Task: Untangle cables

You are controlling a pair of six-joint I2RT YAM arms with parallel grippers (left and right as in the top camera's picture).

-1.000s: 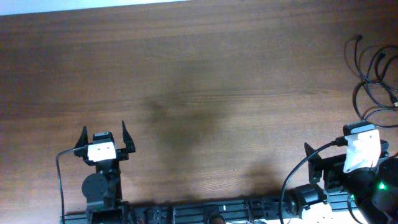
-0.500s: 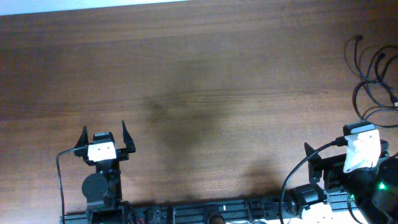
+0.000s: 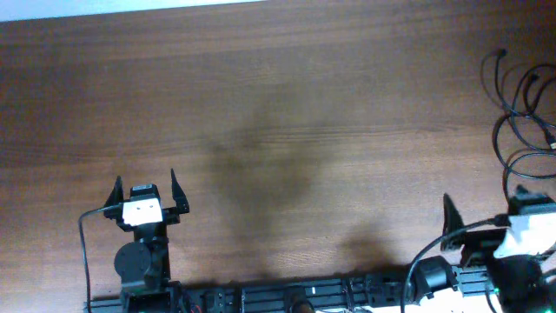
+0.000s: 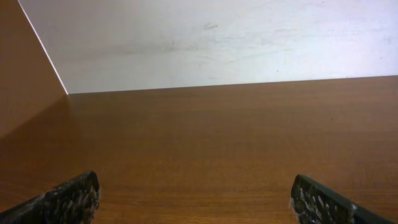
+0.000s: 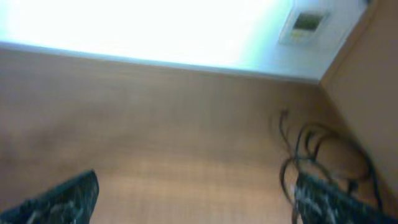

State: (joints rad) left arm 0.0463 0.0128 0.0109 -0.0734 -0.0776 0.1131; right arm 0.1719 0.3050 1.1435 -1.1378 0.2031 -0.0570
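The cables (image 3: 514,113) are thin black cords lying in overlapping loops at the table's far right edge, partly cut off by the frame. In the blurred right wrist view the cables (image 5: 311,146) lie ahead and to the right, just past the right finger (image 5: 323,199). My right gripper (image 3: 526,202) hovers near the front right corner, just short of the loops, open and empty; only one of its fingers (image 3: 448,209) shows from above. My left gripper (image 3: 145,180) rests open at the front left, far from the cords, with bare wood between its fingers (image 4: 71,200).
The brown wooden table (image 3: 278,130) ends at a white wall (image 4: 217,37) along its far side. A side panel (image 5: 373,74) rises to the right of the cords. The arms' black mounting rail (image 3: 287,300) runs along the front edge.
My right arm has shifted to the right and back toward the front edge, partly leaving the overhead view. The left arm and the cords have not moved.
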